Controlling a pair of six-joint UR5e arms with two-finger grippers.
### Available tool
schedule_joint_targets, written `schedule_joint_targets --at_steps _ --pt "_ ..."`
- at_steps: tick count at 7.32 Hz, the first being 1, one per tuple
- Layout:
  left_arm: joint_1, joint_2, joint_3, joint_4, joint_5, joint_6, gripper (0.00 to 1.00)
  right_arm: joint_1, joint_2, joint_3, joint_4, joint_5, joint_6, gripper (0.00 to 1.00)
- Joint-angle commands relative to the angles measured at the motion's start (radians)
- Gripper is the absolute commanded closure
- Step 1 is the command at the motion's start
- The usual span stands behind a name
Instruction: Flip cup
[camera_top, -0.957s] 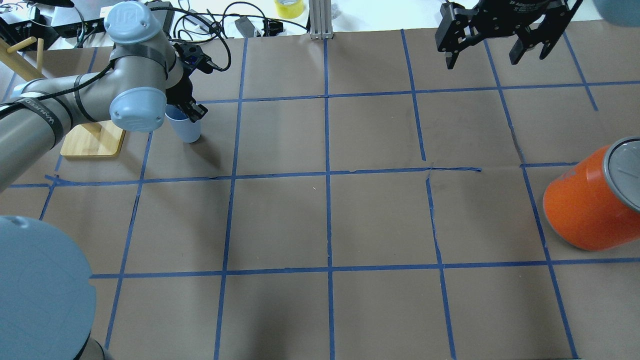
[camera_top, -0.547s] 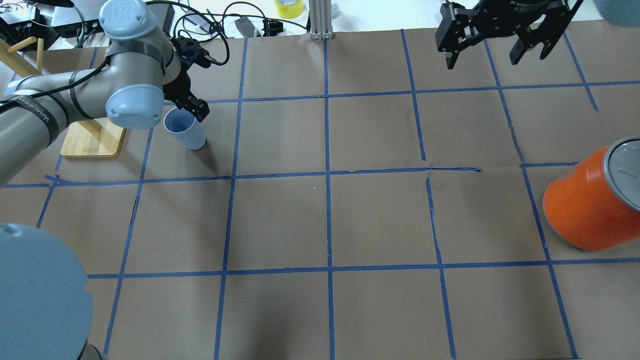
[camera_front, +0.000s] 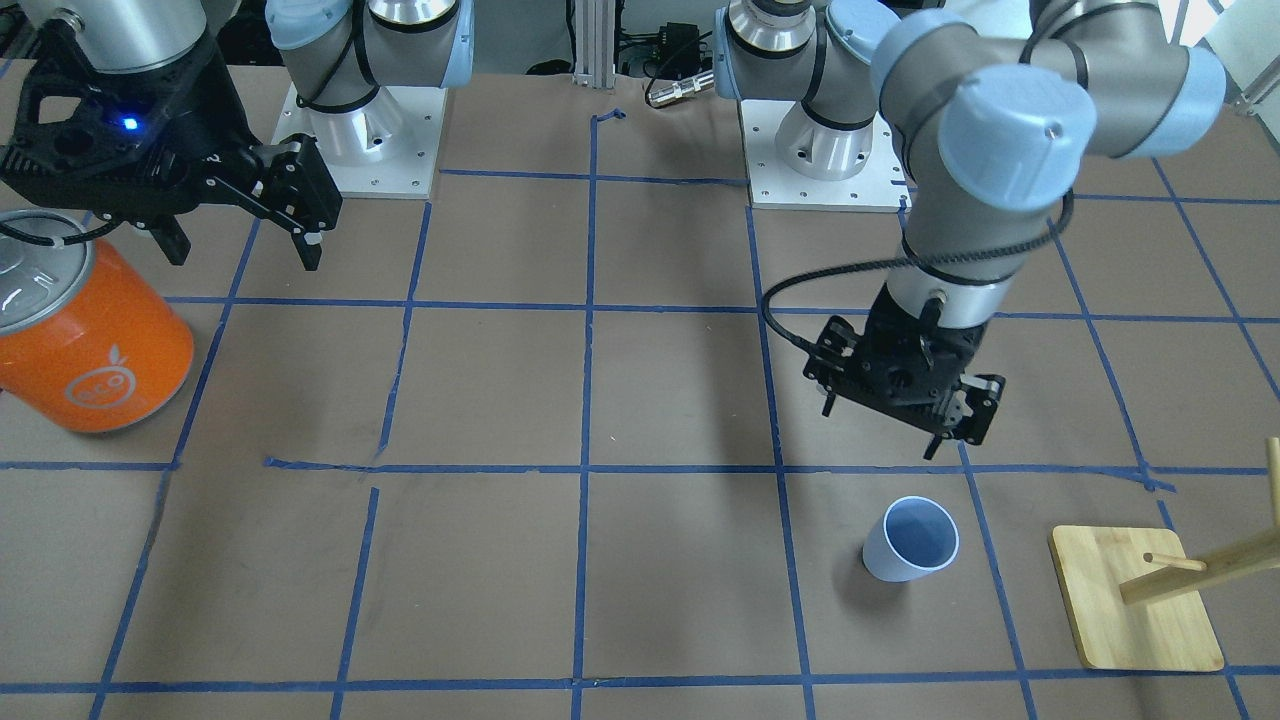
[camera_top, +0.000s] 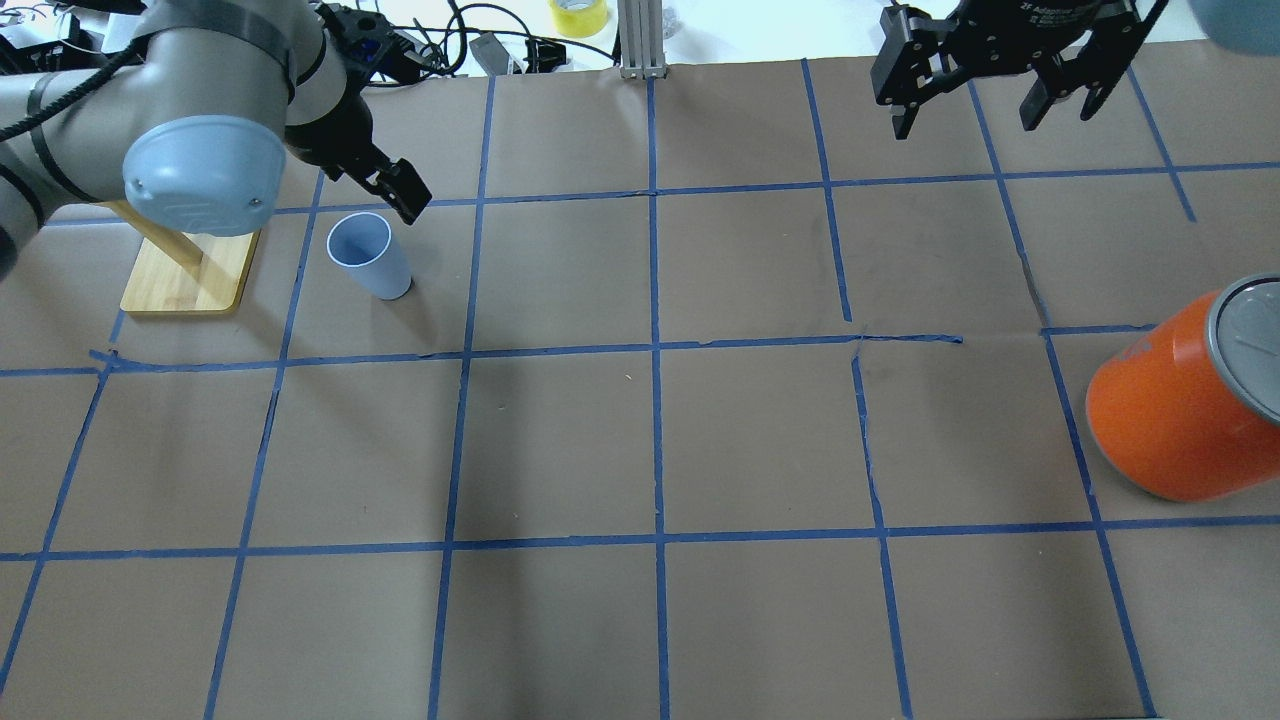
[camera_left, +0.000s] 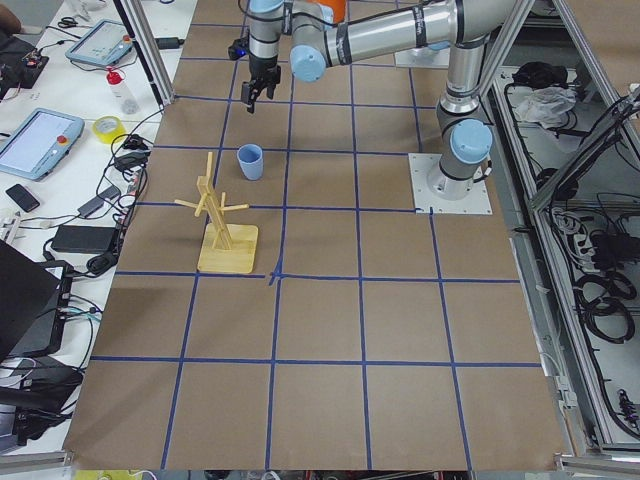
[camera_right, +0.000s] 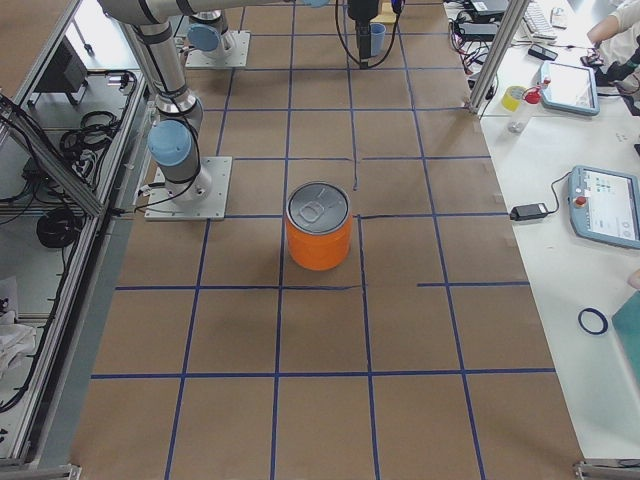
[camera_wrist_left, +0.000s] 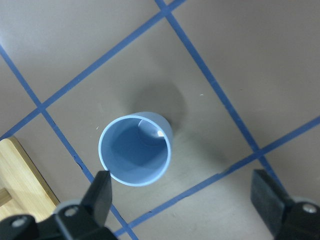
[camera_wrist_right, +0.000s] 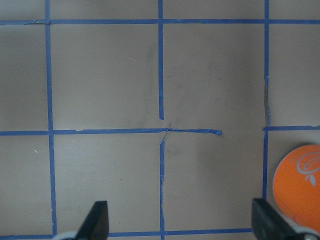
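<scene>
Orange can (camera_top: 1170, 420): stands on the table (camera_top: 660, 440) at mid-depth, at the right edge.
Cup (camera_top: 368, 256): upright, mouth up, blue inside showing. It sits on the far left of the table, just right of the wooden stand (camera_top: 185, 275).
Left gripper (camera_wrist_left: 185, 200): raised over the cup, fingers spread wide, apart from it.
Right gripper (camera_top: 965, 120): far right, raised, fingers spread wide.

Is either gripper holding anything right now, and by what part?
Nothing is held. The left gripper hangs open above the cup, which stands free with its mouth up. The right gripper is open and empty.
</scene>
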Motion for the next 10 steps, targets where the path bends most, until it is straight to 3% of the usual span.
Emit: schedule_joint_targets --at_steps 1,2,5,10 --pt "-0.068 0.129 0.078 -0.247 -0.009 -0.252 0.00 0.000 0.000 0.000 0.000 -0.002 0.000 0.00" --pt "-0.072 0.178 0.097 -0.277 -0.044 -0.328 0.00 0.000 0.000 0.000 0.000 0.000 0.000 0.00" --pt "-0.060 0.180 0.056 -0.299 -0.051 -0.431 0.00 0.000 -0.002 0.000 0.000 0.000 0.000 0.00" --pt "-0.055 0.196 0.056 -0.297 -0.052 -0.440 0.00 0.000 -0.002 0.000 0.000 0.000 0.000 0.00"
